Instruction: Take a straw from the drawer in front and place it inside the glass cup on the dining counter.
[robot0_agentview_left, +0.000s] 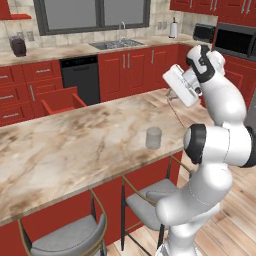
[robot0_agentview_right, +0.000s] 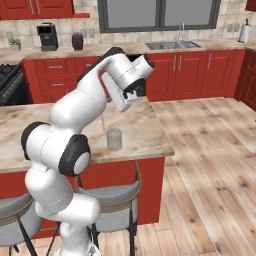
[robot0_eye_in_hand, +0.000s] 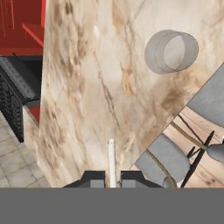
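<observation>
Arm bent over dining counter (robot0_agentview_left: 75, 145), fingers (robot0_eye_in_hand: 94, 178) pinching straw (robot0_eye_in_hand: 112, 162).

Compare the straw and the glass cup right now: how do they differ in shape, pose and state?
The straw is a thin, pale, opaque stick; the glass cup is a squat, see-through grey cylinder. The straw is clamped in the shut gripper above the dining counter; the glass cup stands free on it. The straw hangs off to one side of the glass cup, not yet inside. Both are over the same marble slab.

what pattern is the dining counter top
Beige marble with brown veining, clearest in the hand view: dining counter.
</observation>
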